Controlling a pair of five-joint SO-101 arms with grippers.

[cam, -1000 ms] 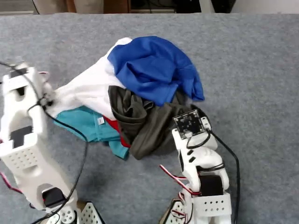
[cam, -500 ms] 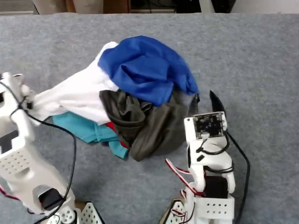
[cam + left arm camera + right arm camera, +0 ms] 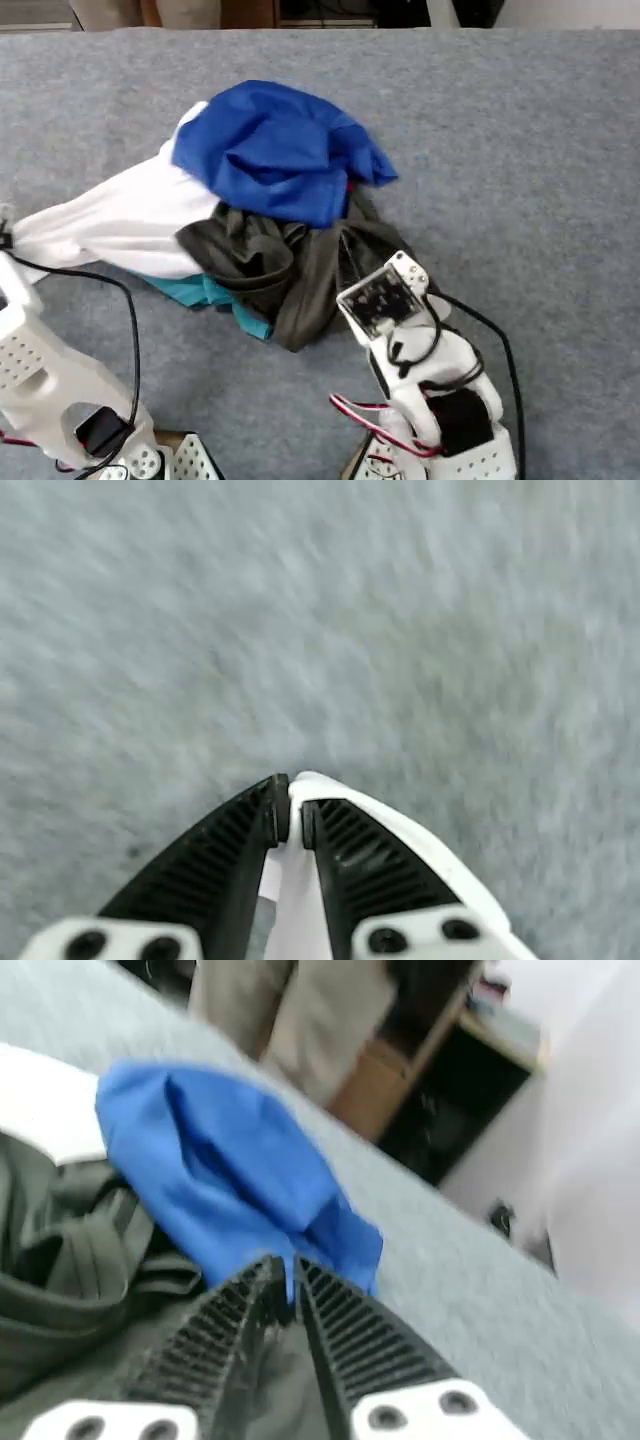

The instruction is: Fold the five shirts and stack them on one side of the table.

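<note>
My left gripper (image 3: 293, 810) pinches a corner of the white shirt (image 3: 130, 215), which stretches leftward out of the heap (image 3: 270, 160) mid-table. My right gripper (image 3: 285, 1285) hovers pressed together over the olive shirt (image 3: 300, 270). The cloth looks light and limp, so I'd grip the hems.

The shirts are heaped together, crumpled and unfolded. A blue shirt (image 3: 275, 150) is laid on top at the heap's 12 o'clock. A white shirt (image 3: 130, 215) is stretched to a point toward 9 o'clock. A dark olive shirt (image 3: 290, 265) is bunched at 6 o'clock, and a teal shirt (image 3: 205, 292) is tucked underneath at 7 o'clock.
</note>
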